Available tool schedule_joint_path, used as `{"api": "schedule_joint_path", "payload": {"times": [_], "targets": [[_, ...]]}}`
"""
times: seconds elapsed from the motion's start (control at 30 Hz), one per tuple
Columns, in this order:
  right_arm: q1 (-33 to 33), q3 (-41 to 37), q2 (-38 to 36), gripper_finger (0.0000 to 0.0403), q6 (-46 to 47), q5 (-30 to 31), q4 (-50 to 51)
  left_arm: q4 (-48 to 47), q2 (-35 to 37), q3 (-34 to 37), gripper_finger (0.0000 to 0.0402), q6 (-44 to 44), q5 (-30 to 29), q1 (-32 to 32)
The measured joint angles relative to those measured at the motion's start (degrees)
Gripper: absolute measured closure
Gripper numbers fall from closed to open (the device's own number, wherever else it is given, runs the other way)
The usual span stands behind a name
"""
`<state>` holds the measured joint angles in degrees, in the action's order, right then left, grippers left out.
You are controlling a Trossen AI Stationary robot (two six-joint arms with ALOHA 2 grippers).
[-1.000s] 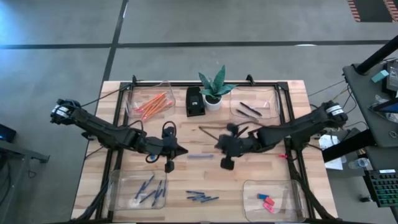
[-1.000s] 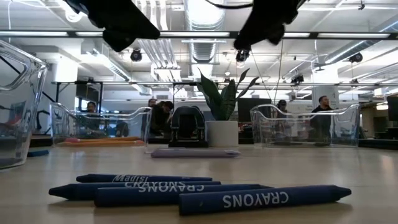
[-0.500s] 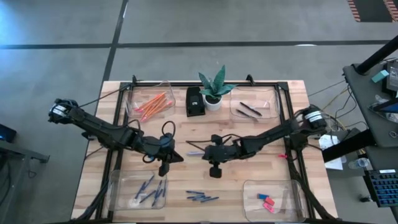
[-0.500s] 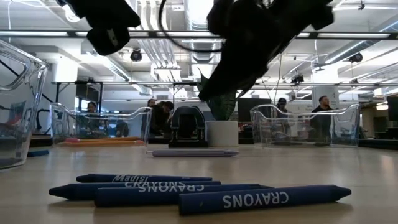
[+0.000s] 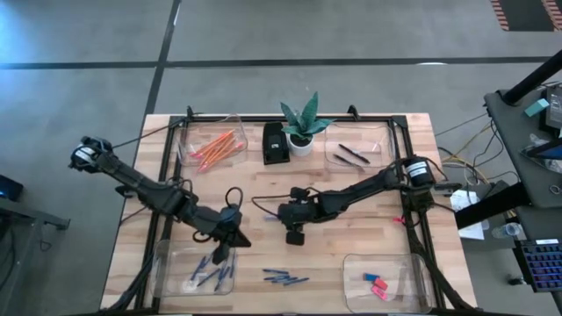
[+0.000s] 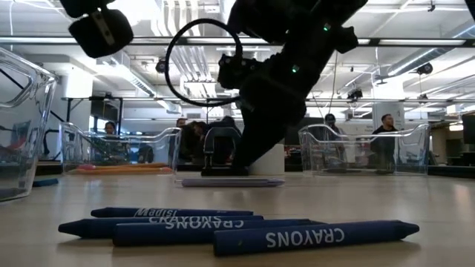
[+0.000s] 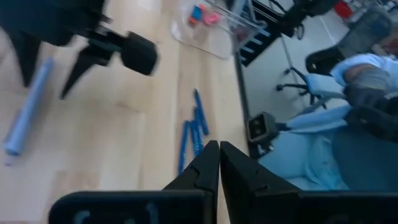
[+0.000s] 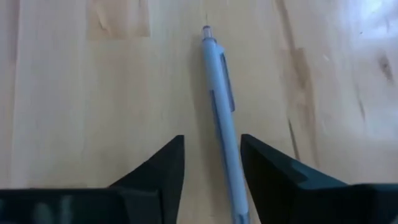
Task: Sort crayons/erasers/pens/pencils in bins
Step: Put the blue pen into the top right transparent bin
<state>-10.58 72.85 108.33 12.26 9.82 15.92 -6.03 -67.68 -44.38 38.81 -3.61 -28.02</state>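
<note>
While the overhead camera lays out the whole table (image 5: 132, 263), only the right wrist camera shows what the right gripper (image 8: 211, 163) is over: a pale blue pen (image 8: 222, 121) lying flat on the wood, its shaft running between the two spread fingers (image 8: 160, 167), with no contact visible. From above, that gripper (image 5: 283, 212) sits near the table's middle and the pen is partly hidden under it.

The left gripper (image 5: 235, 239) hangs over the near-left bin (image 5: 163, 283), which holds dark pens (image 5: 211, 266); its own wrist camera shows its fingers (image 7: 205, 171) pressed together with nothing between them. That same camera looks across at the loose blue crayons (image 7: 194, 127), the near-right bin with erasers (image 7: 204, 14) and the pale pen (image 7: 26, 106) beside the right arm.

In the overhead view the orange pencils (image 5: 216, 146) lie in the far-left bin (image 5: 184, 132), two dark pens (image 5: 351, 156) in the far-right bin (image 5: 384, 132), and red and blue erasers (image 5: 375, 283) in the near-right bin (image 5: 351, 272). A black box (image 5: 276, 144) and a potted plant (image 5: 301, 123) stand between the far bins.

The table-level camera alone reads the "CRAYONS" lettering on the blue sticks (image 6: 245, 226) in front, and shows the pale pen (image 6: 230, 182) lying at the foot of the right arm, with people seated in the room behind.
</note>
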Motion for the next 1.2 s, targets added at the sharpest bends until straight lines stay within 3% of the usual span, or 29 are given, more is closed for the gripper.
{"api": "schedule_joint_path", "payload": {"times": [0.33, 0.47, 0.83, 1.2], "targets": [[2.76, -0.08, 2.55, 0.0258, 0.36, -0.04, -0.50, 2.06, 0.00, -0.02, 0.0402, 1.42, -0.13, -1.72], [3.81, 0.05, 3.65, 0.0272, 0.65, -4.91, -0.63, 2.12, 0.00, -0.02, 0.0402, 1.44, -0.15, -1.72], [4.60, -0.10, 3.74, 0.0379, 0.65, -6.97, 0.14, 2.17, 0.00, -0.02, 0.0402, 1.44, -0.26, -1.72], [4.99, -1.77, -2.05, 0.0378, -1.93, -2.71, 3.78, 2.34, 0.00, -0.02, 0.0402, 2.95, -0.33, -1.72]]}}
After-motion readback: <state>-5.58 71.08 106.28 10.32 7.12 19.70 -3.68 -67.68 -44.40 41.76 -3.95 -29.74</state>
